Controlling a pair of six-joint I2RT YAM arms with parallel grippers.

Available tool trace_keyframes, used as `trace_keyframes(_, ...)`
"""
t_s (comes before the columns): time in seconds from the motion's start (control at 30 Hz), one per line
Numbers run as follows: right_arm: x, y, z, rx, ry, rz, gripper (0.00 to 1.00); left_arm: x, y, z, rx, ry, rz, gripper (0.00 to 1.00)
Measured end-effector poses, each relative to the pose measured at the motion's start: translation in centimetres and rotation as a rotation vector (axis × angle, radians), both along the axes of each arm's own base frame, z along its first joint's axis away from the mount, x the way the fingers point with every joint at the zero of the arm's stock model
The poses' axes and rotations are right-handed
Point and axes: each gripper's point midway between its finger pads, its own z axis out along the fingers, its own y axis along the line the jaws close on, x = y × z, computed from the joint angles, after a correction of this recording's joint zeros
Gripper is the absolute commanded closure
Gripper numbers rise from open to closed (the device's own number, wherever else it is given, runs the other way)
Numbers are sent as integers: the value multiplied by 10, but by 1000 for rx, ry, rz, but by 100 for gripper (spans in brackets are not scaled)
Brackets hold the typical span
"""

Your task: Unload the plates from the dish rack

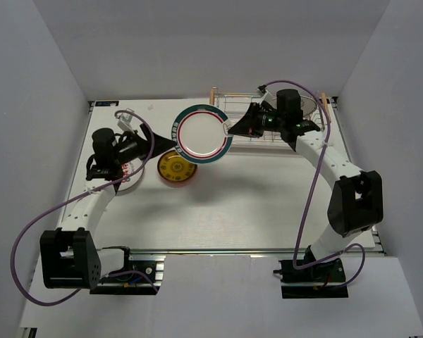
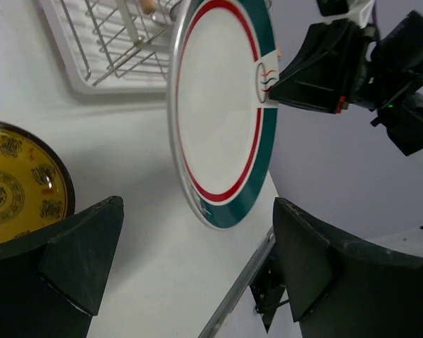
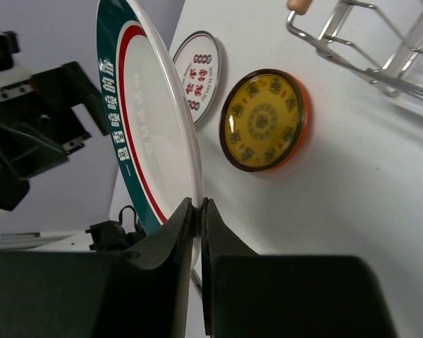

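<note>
My right gripper [image 1: 230,128] [image 3: 199,208] is shut on the rim of a large white plate with a green rim and red ring [image 1: 203,134] [image 3: 148,127]. It holds the plate on edge, tilted, above the table just left of the silver wire dish rack [image 1: 268,134] [image 3: 366,42]. My left gripper [image 1: 168,143] [image 2: 197,236] is open and empty. Its fingers are spread just left of and below this plate [image 2: 218,120], apart from it. A small yellow patterned plate with an orange rim [image 1: 177,169] [image 2: 14,186] [image 3: 264,121] lies flat on the table.
A white plate with red markings [image 1: 132,177] [image 3: 197,77] lies on the table under my left arm. A pale round shape [image 1: 311,105] stands at the rack's right end, behind my right wrist. White walls close in the table on three sides.
</note>
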Motion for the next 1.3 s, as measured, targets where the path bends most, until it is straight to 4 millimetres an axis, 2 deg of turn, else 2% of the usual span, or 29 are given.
trace_keyframes(0.03, -2, 4, 0, 9, 10, 5, 100, 0, -3, -8, 3, 22, -5, 8)
trace_keyframes(0.07, -3, 9, 0, 20, 17, 11, 100, 2, -6, -13, 7, 39, -6, 19)
trace_keyframes(0.13, -7, 15, 0, 33, 32, 22, 100, 3, -10, -23, 21, 65, -2, 30)
trace_keyframes(0.17, -9, 17, 0, 37, 37, 26, 100, 3, -11, -25, 26, 70, 0, 40)
trace_keyframes(0.23, -10, 20, -1, 40, 40, 34, 100, 3, -15, -27, 36, 69, 0, 51)
trace_keyframes(0.33, -11, 24, -5, 35, 49, 41, 100, 5, -18, -28, 44, 63, 8, 72)
trace_keyframes(0.37, -11, 25, -8, 30, 53, 43, 100, 5, -19, -28, 46, 65, 12, 81)
trace_keyframes(0.4, -11, 25, -11, 26, 59, 46, 100, 7, -20, -29, 47, 71, 19, 96)
trace_keyframes(0.43, -11, 25, -14, 21, 60, 50, 100, 10, -18, -32, 47, 84, 43, 100)
trace_keyframes(0.47, -12, 26, -16, 16, 58, 58, 92, 14, -16, -35, 52, 97, 66, 100)
trace_keyframes(0.5, -11, 26, -18, 9, 55, 58, 69, 16, -15, -40, 56, 113, 80, 100)
trace_keyframes(0.57, -12, 26, -21, -1, 65, 52, 42, 17, -14, -49, 68, 147, 98, 100)
trace_keyframes(0.6, -12, 25, -22, -8, 73, 49, 11, 17, -14, -52, 78, 160, 108, 100)
trace_keyframes(0.7, -8, 21, -25, -38, 67, 27, 11, 18, -7, -58, 102, 196, 168, 100)
trace_keyframes(0.8, 0, 12, -32, -102, 67, -37, 11, 22, 12, -59, 135, 229, 288, 100)
trace_keyframes(1.0, 13, -22, -45, -269, 57, -205, 11, 28, 73, -51, 214, 284, 634, 100)
trace_keyframes(1.13, 14, -48, -28, -326, -7, -318, 11, 24, 119, -64, 264, 379, 866, 100)
trace_keyframes(1.3, 8, -74, -5, -359, -93, -414, 11, 0, 175, -93, 316, 508, 1135, 100)
